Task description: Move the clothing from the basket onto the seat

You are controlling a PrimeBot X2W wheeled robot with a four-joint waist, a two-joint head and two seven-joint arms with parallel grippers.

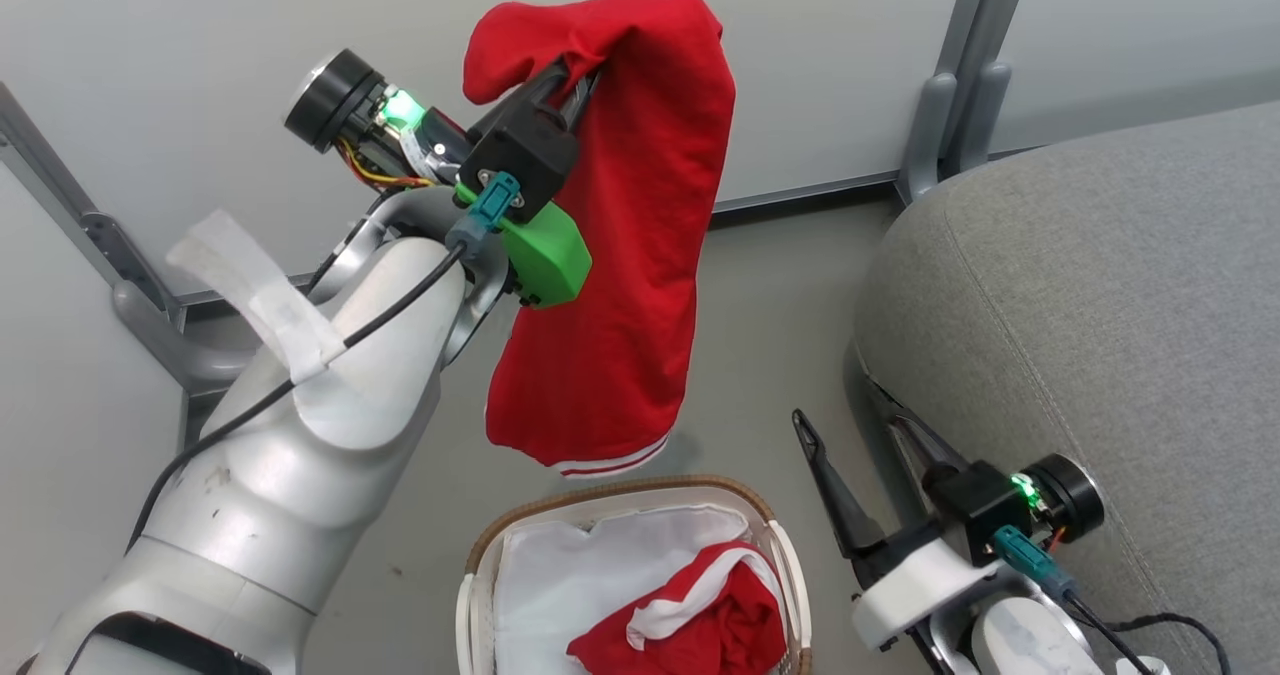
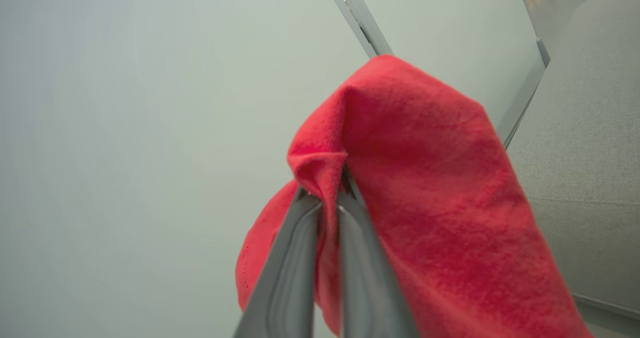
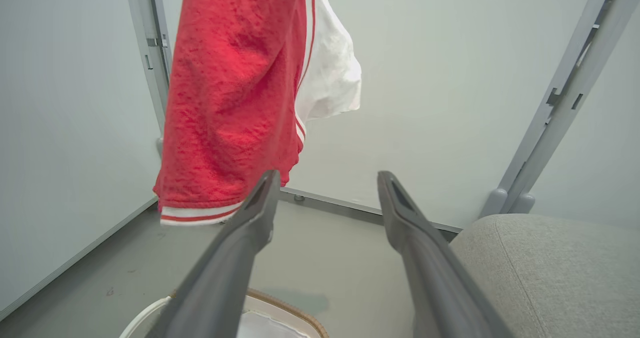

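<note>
Silver-white left forearm (image 1: 340, 355), scuffed, with a black cable (image 1: 400, 305) along it and white tape (image 1: 260, 295) stuck on. Bright green housing (image 1: 548, 253), teal connector (image 1: 490, 205), green light (image 1: 400, 107) glowing. Right gripper (image 1: 838, 403): white bracket, black block, long dark jaws.

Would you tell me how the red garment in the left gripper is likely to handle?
Probably floppy: the red garment drapes limply from the left gripper. Likely light, since one pinched fold carries it. It may bunch when released.
</note>
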